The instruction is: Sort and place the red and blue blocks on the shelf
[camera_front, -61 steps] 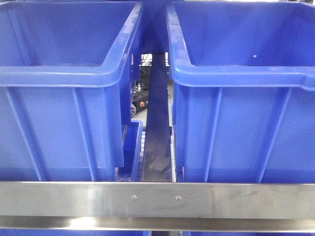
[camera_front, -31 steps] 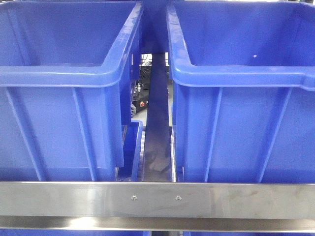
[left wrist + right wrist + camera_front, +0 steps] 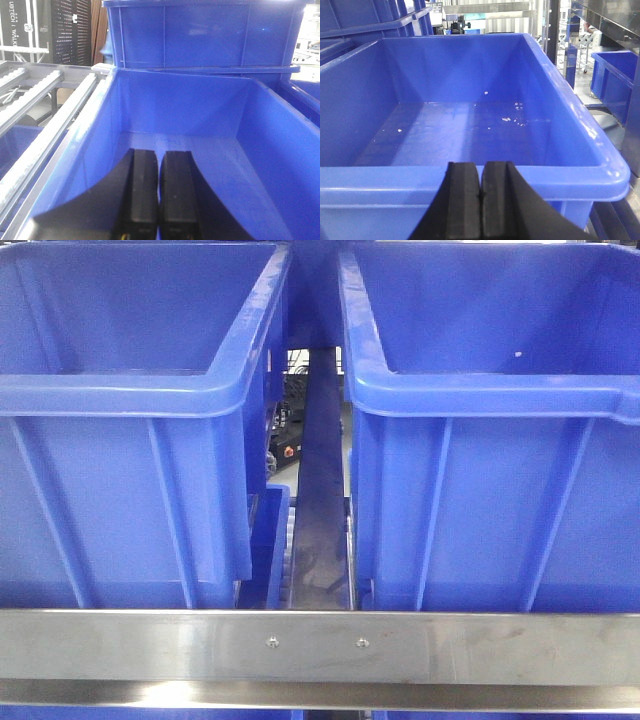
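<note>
The red and blue blocks are out of view in every frame. The shelf shows in the front view as a flat brushed-steel rail (image 3: 320,645) with two small screws, and in the left wrist view as roller tracks (image 3: 45,107) at the left. My left gripper (image 3: 159,155) is shut with nothing between its black fingers, and hangs over the inside of a blue bin. My right gripper (image 3: 481,167) is shut and empty too, just in front of the near rim of another blue bin.
Two large blue bins (image 3: 130,420) (image 3: 500,420) stand side by side on the shelf, a dark steel strip (image 3: 318,510) in the gap between them. The left bin (image 3: 200,150) and the right bin (image 3: 470,125) hold no objects, only a few white specks in the right one.
</note>
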`<state>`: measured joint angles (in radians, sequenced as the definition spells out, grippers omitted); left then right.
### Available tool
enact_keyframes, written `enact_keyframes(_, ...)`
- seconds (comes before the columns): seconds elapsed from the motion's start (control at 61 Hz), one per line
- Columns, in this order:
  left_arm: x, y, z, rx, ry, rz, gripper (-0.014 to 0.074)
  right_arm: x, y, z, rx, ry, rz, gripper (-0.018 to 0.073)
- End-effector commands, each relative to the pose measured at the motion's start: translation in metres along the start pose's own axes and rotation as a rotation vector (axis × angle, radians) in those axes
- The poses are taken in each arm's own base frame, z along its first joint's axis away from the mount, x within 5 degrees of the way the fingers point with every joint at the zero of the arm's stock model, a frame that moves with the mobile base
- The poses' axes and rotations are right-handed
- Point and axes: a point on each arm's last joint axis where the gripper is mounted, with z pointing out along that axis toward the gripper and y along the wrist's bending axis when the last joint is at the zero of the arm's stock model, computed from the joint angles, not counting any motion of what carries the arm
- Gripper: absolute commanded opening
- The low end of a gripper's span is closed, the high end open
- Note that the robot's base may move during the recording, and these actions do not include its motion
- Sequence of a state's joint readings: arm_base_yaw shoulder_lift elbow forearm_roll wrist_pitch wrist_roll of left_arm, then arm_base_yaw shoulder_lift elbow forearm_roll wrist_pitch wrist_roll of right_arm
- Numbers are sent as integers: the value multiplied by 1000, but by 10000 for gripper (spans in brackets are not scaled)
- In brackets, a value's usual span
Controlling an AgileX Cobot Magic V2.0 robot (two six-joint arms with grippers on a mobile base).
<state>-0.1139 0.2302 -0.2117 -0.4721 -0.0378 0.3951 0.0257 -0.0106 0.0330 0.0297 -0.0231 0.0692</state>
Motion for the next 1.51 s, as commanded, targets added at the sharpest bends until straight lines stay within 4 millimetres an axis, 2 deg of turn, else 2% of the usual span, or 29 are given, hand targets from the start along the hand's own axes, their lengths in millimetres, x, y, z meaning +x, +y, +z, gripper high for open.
enact_keyframes(0.0,-15,2,0,-27,-88,1,124,-17,1,-2,-2,-119,-15,57)
enact_keyframes(0.164,-6,3,1,-30,-64,2,124,-17,1,-2,-2,-119,-15,57)
enact_keyframes(0.393,25,6,0,-44,-9,36,125,-17,1,-2,-2,-119,-15,57)
enact_keyframes(0.524,33,5,-1,-39,16,44,125,-17,1,-2,-2,-119,-15,57)
enact_keyframes(0.835,62,7,-24,-31,-46,49,125,-17,1,-2,-2,-119,-15,57)
enact_keyframes(1.491,62,7,-24,-38,-38,57,124,-16,1,-2,-2,-118,-15,57)
